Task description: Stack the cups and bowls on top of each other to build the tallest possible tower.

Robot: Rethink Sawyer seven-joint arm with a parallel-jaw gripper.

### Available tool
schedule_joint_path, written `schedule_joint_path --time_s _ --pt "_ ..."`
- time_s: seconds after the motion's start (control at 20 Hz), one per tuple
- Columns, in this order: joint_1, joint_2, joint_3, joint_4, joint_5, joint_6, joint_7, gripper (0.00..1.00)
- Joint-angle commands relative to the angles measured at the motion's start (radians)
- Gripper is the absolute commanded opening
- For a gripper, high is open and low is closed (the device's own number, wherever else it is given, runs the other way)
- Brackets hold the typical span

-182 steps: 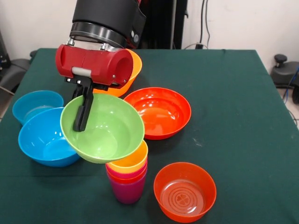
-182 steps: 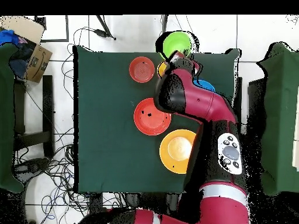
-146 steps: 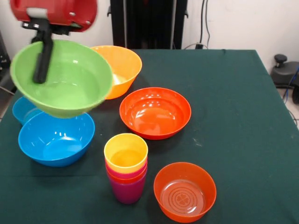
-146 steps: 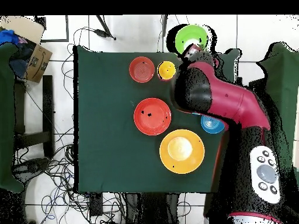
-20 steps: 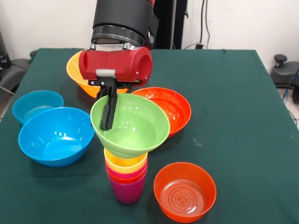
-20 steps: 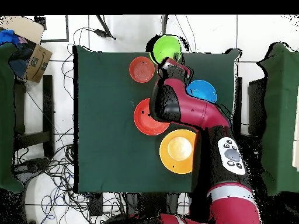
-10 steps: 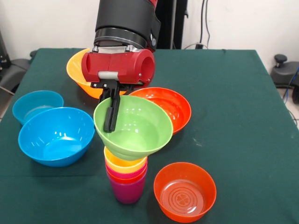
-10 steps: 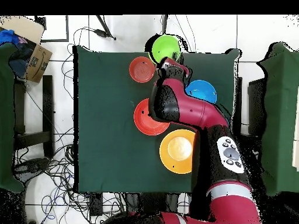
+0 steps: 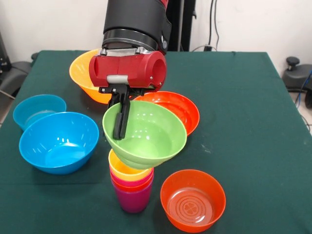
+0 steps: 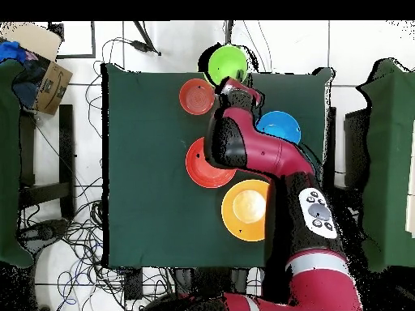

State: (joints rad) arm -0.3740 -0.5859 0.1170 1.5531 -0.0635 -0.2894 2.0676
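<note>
The tool, a pair of slim black fingers under a glossy red cylindrical wrist, is clamped on the far-left rim of the small green bowl, one finger lying inside the bowl against its smooth wall. In the front view the green bowl hangs tilted just above the tower, a narrow column of nested glossy tumblers with a purple base and crimson, orange and yellow rims showing; the bowl's underside hides part of the yellow rim, and whether they touch cannot be told. Left of the tower sits the large blue bowl, with the small blue bowl just behind it at the edge of the dark green cloth-covered surface. The large orange-yellow bowl stands behind the arm, the wide shallow red-orange bowl lies behind the green one, and the small translucent orange bowl, ringed with moulded circles on its floor, sits right of the tower. In the overhead view the red and black arm reaches across the surface to the green bowl at the far edge, beside the translucent orange bowl; the red-orange bowl, the orange-yellow bowl and a blue bowl show round the arm, which hides the tower.
</note>
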Motion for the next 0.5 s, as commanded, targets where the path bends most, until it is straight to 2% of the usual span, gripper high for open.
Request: schedule_joint_path --time_s 0.05,0.5 --pt "-0.020 0.071 0.099 0.056 -0.017 -0.022 0.194 0.00" --pt "-0.025 0.075 0.098 0.062 -0.014 -0.030 0.193 0.00"
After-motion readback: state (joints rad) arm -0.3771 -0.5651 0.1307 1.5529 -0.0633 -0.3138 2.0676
